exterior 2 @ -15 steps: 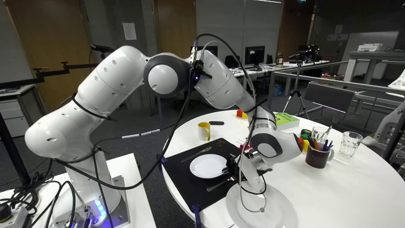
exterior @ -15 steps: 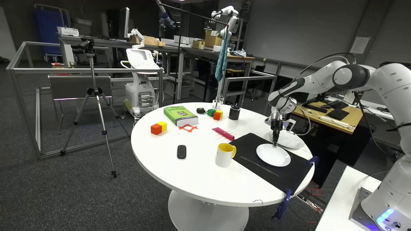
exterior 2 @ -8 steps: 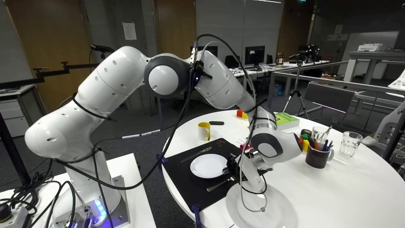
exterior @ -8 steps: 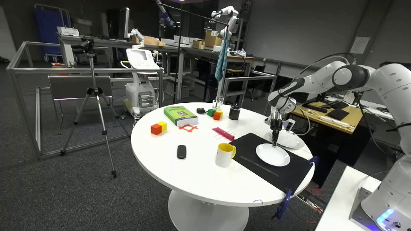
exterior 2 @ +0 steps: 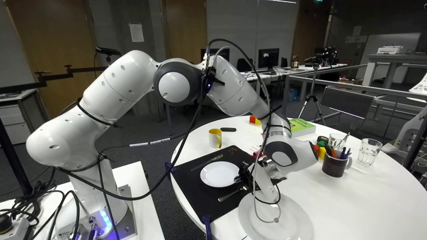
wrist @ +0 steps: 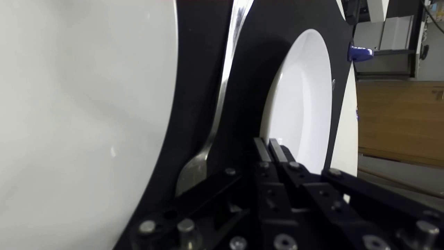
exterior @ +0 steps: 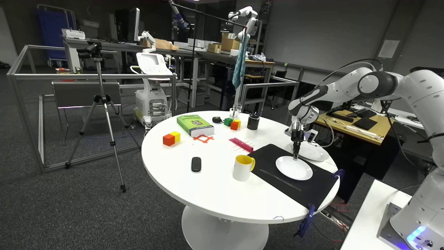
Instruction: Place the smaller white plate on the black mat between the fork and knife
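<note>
One gripper [wrist: 265, 141] clenches the rim of the smaller white plate [wrist: 299, 100], right of centre in the wrist view; at lower centre in an exterior view, the plate is over the black mat [exterior 2: 199, 196], between knife [exterior 2: 207, 162] and fork [exterior 2: 230, 194], contact with the mat unclear; the placing step seems in hand; next, likely, settle it flat, release, lift clear.

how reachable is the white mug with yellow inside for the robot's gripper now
Probably not yet: the black gripper holds the smaller round white plate by its rim and likely must release it before taking the mug.
</note>
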Robot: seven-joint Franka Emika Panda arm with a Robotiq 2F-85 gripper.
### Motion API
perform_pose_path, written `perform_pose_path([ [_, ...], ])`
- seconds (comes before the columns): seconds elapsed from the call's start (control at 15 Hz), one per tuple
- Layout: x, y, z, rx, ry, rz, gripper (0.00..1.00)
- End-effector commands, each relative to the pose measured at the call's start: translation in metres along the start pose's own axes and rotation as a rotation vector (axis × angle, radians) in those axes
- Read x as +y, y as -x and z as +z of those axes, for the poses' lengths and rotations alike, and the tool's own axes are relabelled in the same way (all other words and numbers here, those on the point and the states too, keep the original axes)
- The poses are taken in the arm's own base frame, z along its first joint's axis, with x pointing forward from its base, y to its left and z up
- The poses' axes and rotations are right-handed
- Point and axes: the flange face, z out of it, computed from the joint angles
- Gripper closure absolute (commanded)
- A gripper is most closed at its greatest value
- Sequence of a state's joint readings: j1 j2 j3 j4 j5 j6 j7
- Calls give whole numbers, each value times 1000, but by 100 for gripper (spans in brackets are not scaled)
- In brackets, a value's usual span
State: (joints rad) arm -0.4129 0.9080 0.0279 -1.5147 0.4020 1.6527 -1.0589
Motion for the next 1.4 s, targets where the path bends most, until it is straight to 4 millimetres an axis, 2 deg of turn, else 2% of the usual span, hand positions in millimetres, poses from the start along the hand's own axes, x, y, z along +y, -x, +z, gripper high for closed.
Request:
perform_pose_path([
  [0.0, 0, -7, 1, -1, -3, -8, 99],
  [0.07, -1, -7, 2, -2, -3, -7, 99],
  [0.13, 0, -7, 2, -3, -1, -6, 75],
  [0.27, 0, -8, 3, -5, -1, -4, 64],
  [0.53, 1, -9, 6, -13, -8, -1, 33],
  [0.8, -11, -13, -4, -14, 0, -17, 4],
  [0.87, -16, -15, -8, -10, 8, -27, 0],
  [1.33, -38, -21, -24, -9, 37, -65, 0],
])
